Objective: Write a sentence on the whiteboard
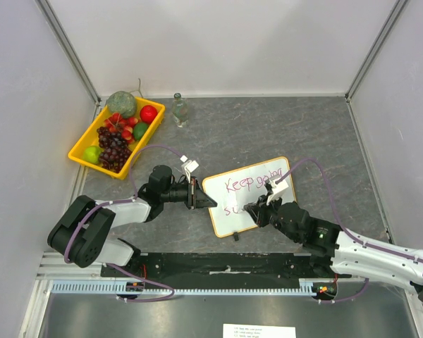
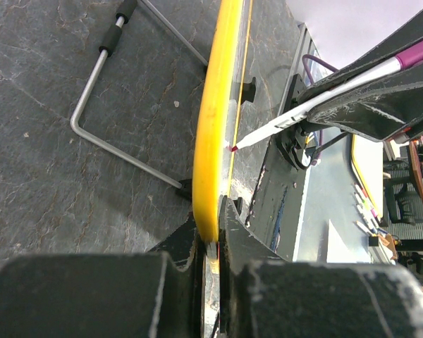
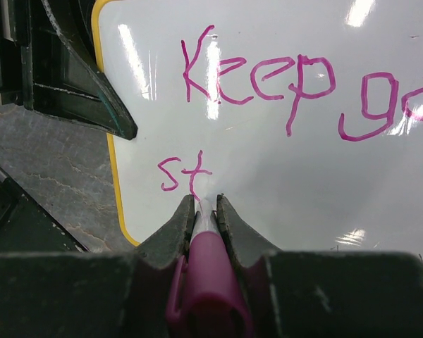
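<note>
Right wrist view had the story: the small white whiteboard with the thin yellow-orange frame (image 3: 282, 162) carried "Keep go…" in magenta across the top, and a second line reached only "st". By my read the sentence was roughly half written, with most of the lower line left to do.

The right gripper (image 3: 203, 208) was clamped on the pink-bodied marker pen (image 3: 208, 282), tip down on the white just after the "t". On the left wrist view, the left gripper (image 2: 210, 232) was pinched tight on the board's yellow rim, steadying it.

From above, the board lay at a slant in the middle of the grey stone-look table (image 1: 303, 134), between the two arms.

Room? Plenty of bare white ran to the right of "st" along the lower line. Below it, the near edge and a small black clip foot (image 1: 236, 236) came up quickly. The left jaws crowded the board's left border.

The yellow plastic tray of fruit (image 1: 81, 141) and the small clear glass bottle (image 1: 180, 110) stood well apart at the back.
</note>
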Available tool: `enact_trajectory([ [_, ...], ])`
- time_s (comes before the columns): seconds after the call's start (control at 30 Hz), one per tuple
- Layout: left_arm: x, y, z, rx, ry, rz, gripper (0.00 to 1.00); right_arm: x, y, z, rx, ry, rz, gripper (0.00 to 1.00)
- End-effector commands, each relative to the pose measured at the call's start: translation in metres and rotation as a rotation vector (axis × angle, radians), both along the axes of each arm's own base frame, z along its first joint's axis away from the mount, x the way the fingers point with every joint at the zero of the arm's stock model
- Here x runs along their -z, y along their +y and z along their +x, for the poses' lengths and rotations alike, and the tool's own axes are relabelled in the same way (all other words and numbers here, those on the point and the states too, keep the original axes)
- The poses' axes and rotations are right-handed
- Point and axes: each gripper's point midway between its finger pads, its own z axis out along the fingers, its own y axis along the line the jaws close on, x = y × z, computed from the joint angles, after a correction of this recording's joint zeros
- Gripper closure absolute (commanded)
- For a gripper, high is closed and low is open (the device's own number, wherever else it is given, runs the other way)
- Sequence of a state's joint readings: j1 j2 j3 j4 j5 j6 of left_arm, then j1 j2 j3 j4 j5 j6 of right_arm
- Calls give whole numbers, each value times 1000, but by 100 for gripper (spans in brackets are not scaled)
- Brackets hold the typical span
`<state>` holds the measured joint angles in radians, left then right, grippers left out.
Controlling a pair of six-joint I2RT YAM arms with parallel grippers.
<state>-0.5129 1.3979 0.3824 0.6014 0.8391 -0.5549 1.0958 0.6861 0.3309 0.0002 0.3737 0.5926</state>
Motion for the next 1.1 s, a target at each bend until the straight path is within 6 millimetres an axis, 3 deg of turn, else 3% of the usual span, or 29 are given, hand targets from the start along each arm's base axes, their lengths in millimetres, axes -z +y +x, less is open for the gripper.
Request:
enact_trajectory([
  [0.0, 33, 12, 10, -56, -49, 130, 98, -1, -14, 8, 62, -25, -56, 100],
  [0.27, 33, 13, 10, -58, -49, 130, 98, -54, -2, 12, 40, -89, 26, 100],
  [0.4, 33, 13, 10, -59, -50, 130, 98, -62, -3, 18, 59, -117, 4, 100],
  [1.07, 33, 13, 10, -60, -51, 132, 98, -12, -10, 18, 88, -57, -60, 100],
])
